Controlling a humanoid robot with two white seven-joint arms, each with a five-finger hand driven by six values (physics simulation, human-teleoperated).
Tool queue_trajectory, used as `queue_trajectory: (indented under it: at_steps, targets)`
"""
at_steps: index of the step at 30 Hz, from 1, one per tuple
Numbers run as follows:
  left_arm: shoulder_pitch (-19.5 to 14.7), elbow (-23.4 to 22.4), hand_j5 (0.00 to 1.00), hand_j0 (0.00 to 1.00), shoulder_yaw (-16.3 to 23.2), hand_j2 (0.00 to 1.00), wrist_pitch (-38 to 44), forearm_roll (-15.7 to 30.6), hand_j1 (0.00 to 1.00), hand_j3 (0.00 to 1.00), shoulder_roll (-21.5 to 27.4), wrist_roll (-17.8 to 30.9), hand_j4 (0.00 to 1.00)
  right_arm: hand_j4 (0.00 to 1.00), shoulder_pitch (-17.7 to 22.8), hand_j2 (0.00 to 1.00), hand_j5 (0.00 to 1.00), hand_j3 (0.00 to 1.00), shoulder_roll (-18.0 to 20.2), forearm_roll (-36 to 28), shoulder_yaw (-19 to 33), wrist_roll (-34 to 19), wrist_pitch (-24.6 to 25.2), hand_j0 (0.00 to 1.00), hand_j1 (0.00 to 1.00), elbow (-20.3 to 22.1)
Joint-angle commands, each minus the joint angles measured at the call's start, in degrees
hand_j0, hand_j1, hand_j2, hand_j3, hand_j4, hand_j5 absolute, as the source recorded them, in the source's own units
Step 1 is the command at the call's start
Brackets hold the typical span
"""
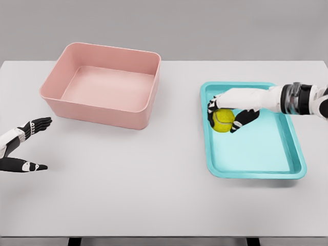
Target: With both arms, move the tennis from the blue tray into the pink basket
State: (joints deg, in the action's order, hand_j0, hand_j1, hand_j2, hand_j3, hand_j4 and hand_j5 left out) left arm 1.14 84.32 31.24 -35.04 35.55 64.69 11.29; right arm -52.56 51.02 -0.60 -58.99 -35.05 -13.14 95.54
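A yellow tennis ball (222, 121) lies in the left part of the blue tray (287, 164) on the right side of the table. My right hand (225, 115) reaches in from the right edge and curls its fingers around the ball, thumb on one side and fingers on the other. The pink basket (61, 72) stands at the back left with nothing inside it. At the left edge, my left hand (31, 146) hovers over the table with fingers spread, holding nothing, close to the basket's front-left corner.
The white table (154, 195) stretches between basket and tray, with bare surface in the middle and front. The table's front edge runs along the bottom of the view.
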Motion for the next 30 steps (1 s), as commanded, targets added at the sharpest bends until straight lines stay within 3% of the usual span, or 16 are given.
queue_trajectory:
  at_steps: [1, 7, 12, 20, 21, 23, 25, 30]
  targets:
    - [0.00, 0.06, 1.00, 1.00, -0.04, 1.00, 0.04, 0.31, 1.00, 1.00, 0.08, -0.04, 1.00, 0.39, 0.09, 0.39, 0.39, 0.39, -4.60, -0.28, 0.19, 0.05, -0.48, 0.39, 0.39, 2.98]
    - [0.00, 0.06, 1.00, 1.00, -0.04, 1.00, 0.04, 0.31, 1.00, 1.00, 0.08, -0.04, 1.00, 0.39, 0.53, 0.39, 0.39, 0.39, -17.78, -0.19, -0.95, 0.05, 0.14, 0.39, 0.39, 2.81]
    - [0.00, 0.06, 1.00, 1.00, -0.04, 1.00, 0.04, 0.31, 1.00, 1.00, 0.08, -0.04, 1.00, 0.40, 1.41, 0.40, 0.40, 0.40, -24.65, 0.77, -3.85, 0.05, 0.40, 0.40, 0.40, -0.53]
    - [0.09, 0.06, 1.00, 1.00, -0.04, 1.00, 0.04, 0.31, 1.00, 1.00, 0.08, 0.05, 1.00, 0.42, 1.41, 0.42, 0.42, 0.42, -25.62, 2.27, -4.91, 0.05, -0.13, 0.42, 0.42, -4.13]
    - [0.00, 0.06, 1.00, 1.00, -0.04, 1.00, 0.04, 0.31, 1.00, 1.00, 0.08, 0.05, 1.00, 0.46, 1.41, 0.46, 0.46, 0.46, -25.62, 2.27, -4.91, 0.05, -0.30, 0.46, 0.46, -3.96]
    - [0.00, 0.06, 1.00, 1.00, -0.04, 1.00, 0.04, 0.31, 1.00, 1.00, 0.08, -0.04, 1.00, 0.93, 1.41, 0.93, 0.93, 0.93, -25.53, 2.36, -4.91, 0.05, -0.30, 0.93, 0.93, -3.78]
    - [0.00, 0.06, 1.00, 1.00, -0.04, 1.00, 0.04, 0.31, 1.00, 1.00, 0.08, 0.05, 1.00, 0.97, 1.41, 0.97, 0.97, 0.97, -25.53, 2.36, -4.91, 0.05, -0.30, 0.97, 0.97, -3.52]
    - [0.00, 0.06, 1.00, 1.00, -0.04, 1.00, 0.04, 0.31, 1.00, 1.00, 0.08, 0.05, 1.00, 0.98, 1.32, 0.98, 0.98, 0.98, -24.65, 2.18, -4.73, 0.05, -0.39, 0.98, 0.98, -1.59]
